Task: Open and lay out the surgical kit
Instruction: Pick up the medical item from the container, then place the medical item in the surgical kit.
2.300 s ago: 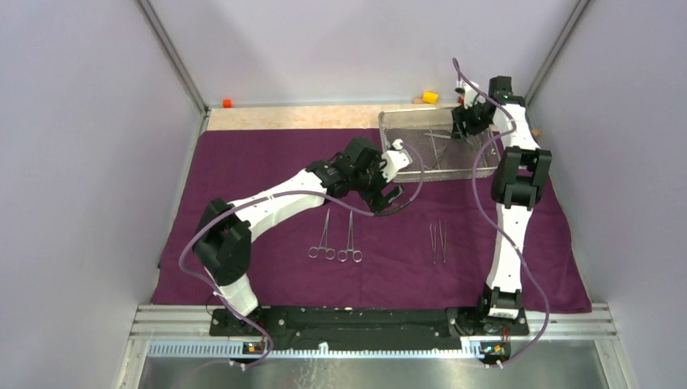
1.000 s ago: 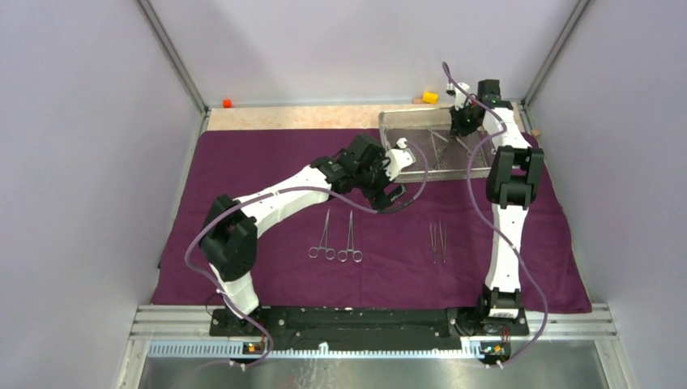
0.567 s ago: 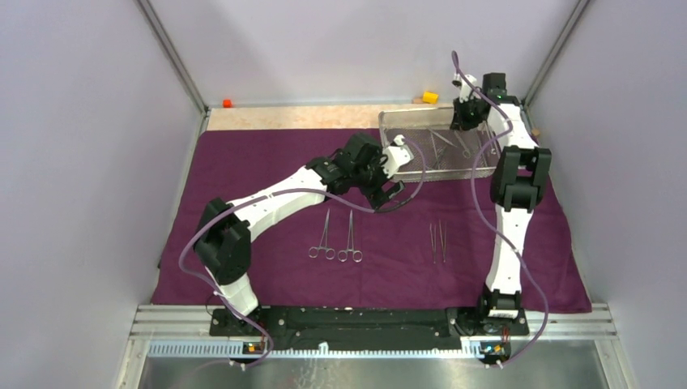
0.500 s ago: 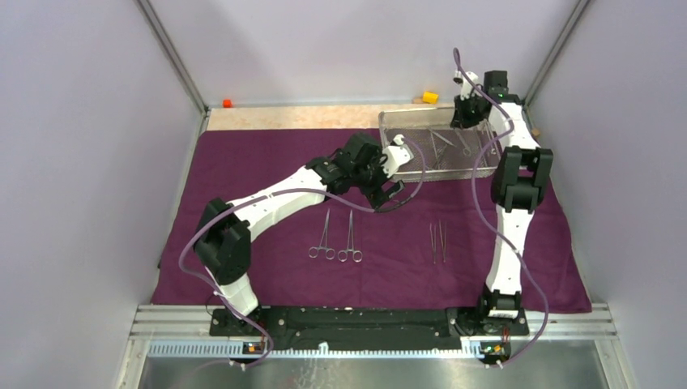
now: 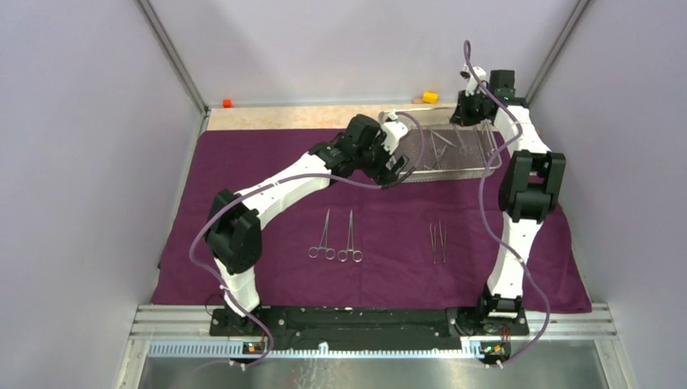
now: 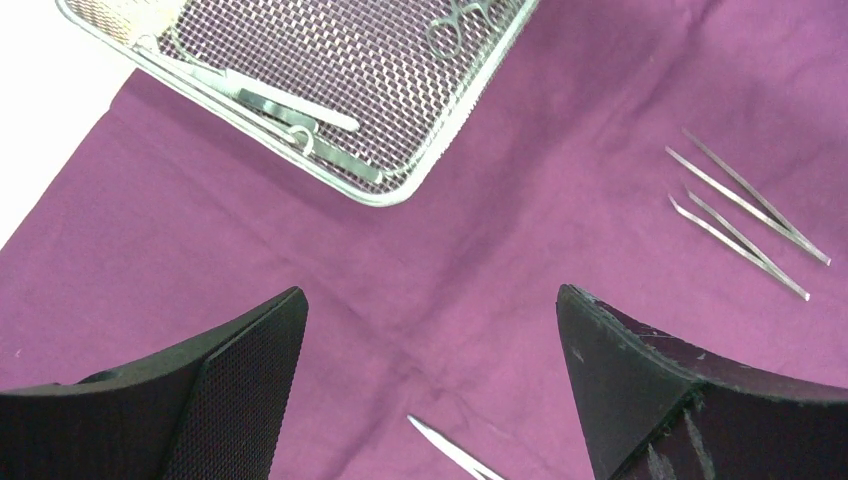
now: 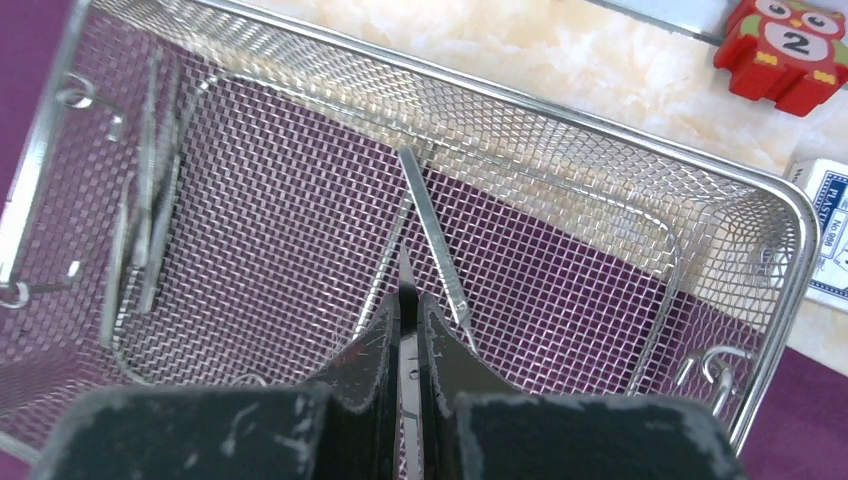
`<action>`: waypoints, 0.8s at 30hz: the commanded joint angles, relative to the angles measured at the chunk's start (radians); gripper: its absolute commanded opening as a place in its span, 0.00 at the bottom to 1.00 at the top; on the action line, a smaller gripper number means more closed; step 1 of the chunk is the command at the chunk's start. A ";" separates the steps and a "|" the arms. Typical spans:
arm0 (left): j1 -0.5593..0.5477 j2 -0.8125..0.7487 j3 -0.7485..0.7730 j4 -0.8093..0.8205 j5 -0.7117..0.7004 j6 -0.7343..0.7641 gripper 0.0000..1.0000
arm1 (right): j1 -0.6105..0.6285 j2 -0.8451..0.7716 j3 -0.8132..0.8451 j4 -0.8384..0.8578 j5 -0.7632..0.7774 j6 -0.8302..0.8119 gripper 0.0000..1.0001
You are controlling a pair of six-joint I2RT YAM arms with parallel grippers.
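Right hand (image 7: 408,298), pinched shut, holds a steel instrument over the mesh tray (image 7: 620,150).

The cloth (image 6: 450,260) is purple, soft and matt, with a fine weave. The tray (image 7: 620,150) is shiny metal wire mesh. The tweezers (image 6: 740,248) are smooth, bright steel. The left hand (image 6: 430,292) has black matt pads (image 6: 240,390) with a bumpy, net-like skin. The counter (image 7: 600,40) looks like pale, smooth stone.

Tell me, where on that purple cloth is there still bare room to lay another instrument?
Bare cloth lies left of the left arm, between the clamps and tweezers, and along the near edge. It is crowded far right: the tray holds instruments, with the left tool beside it and the right tool over it.
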 commanded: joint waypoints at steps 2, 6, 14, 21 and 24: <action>0.039 0.060 0.123 0.001 0.069 -0.126 0.99 | 0.018 -0.184 -0.062 0.144 -0.052 0.123 0.00; 0.044 0.084 0.176 0.014 0.111 -0.165 0.99 | 0.025 -0.260 -0.124 0.204 -0.099 0.212 0.00; 0.052 0.116 0.233 0.092 0.223 -0.323 0.99 | 0.103 -0.476 -0.390 0.386 -0.111 0.394 0.00; 0.052 0.172 0.311 0.114 0.261 -0.430 0.98 | 0.172 -0.613 -0.587 0.514 -0.140 0.569 0.00; 0.061 0.161 0.291 0.139 0.292 -0.459 0.96 | 0.172 -0.647 -0.646 0.590 -0.197 0.638 0.00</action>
